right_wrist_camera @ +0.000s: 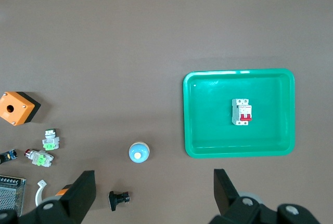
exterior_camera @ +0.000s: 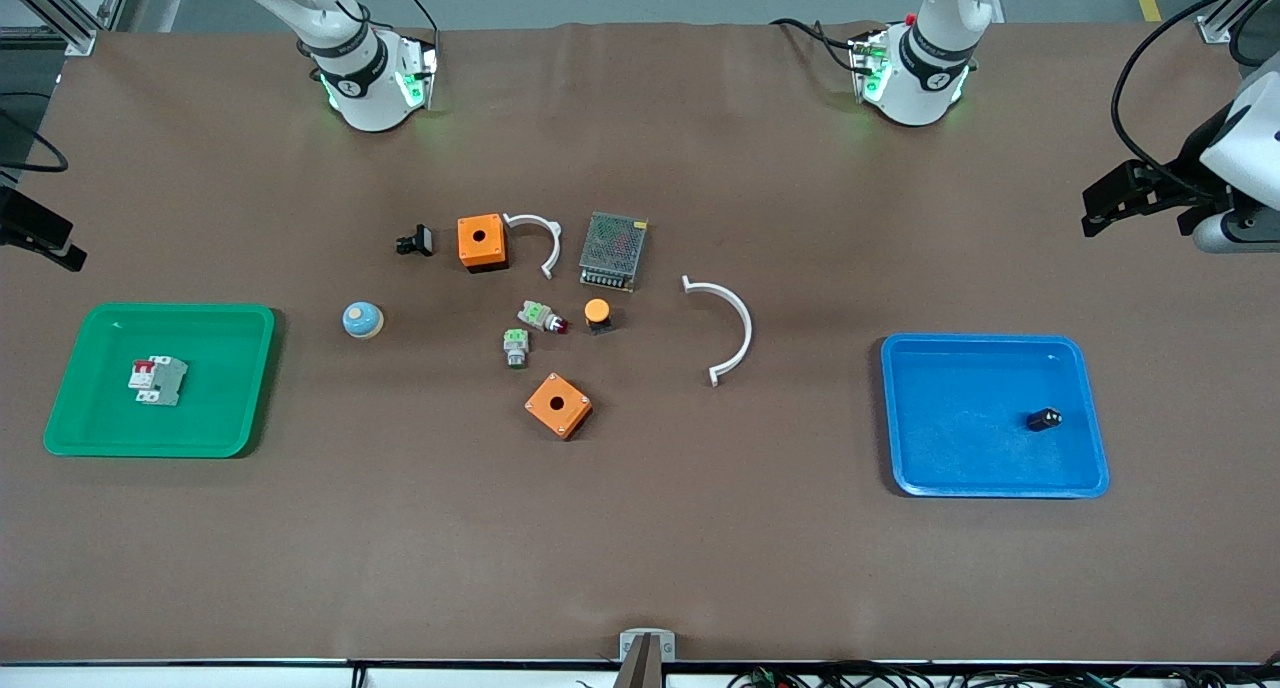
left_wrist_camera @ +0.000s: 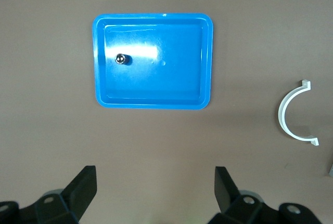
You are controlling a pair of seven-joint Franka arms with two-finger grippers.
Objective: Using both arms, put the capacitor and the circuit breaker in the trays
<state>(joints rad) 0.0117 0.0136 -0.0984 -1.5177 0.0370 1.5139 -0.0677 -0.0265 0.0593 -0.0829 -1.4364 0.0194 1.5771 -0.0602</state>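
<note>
The capacitor (exterior_camera: 1044, 419), a tiny black cylinder, lies in the blue tray (exterior_camera: 900, 418) at the left arm's end of the table. It also shows in the left wrist view (left_wrist_camera: 123, 58), inside the tray (left_wrist_camera: 99, 63). The circuit breaker (exterior_camera: 158, 379), a light-grey block with red levers, lies in the green tray (exterior_camera: 60, 418) at the right arm's end. It also shows in the right wrist view (right_wrist_camera: 242, 112), in the tray (right_wrist_camera: 188, 115). My left gripper (exterior_camera: 1097, 213) (left_wrist_camera: 156, 182) is open, empty and high over bare table. My right gripper (exterior_camera: 68, 253) (right_wrist_camera: 154, 185) is open, empty and high.
In the middle of the table lie two orange boxes (exterior_camera: 482, 242) (exterior_camera: 558, 405), two white curved clips (exterior_camera: 735, 328) (exterior_camera: 540, 238), a mesh power supply (exterior_camera: 613, 251), an orange-capped button (exterior_camera: 598, 314), two green-topped parts (exterior_camera: 516, 347), a blue dome button (exterior_camera: 362, 319) and a black clip part (exterior_camera: 415, 240).
</note>
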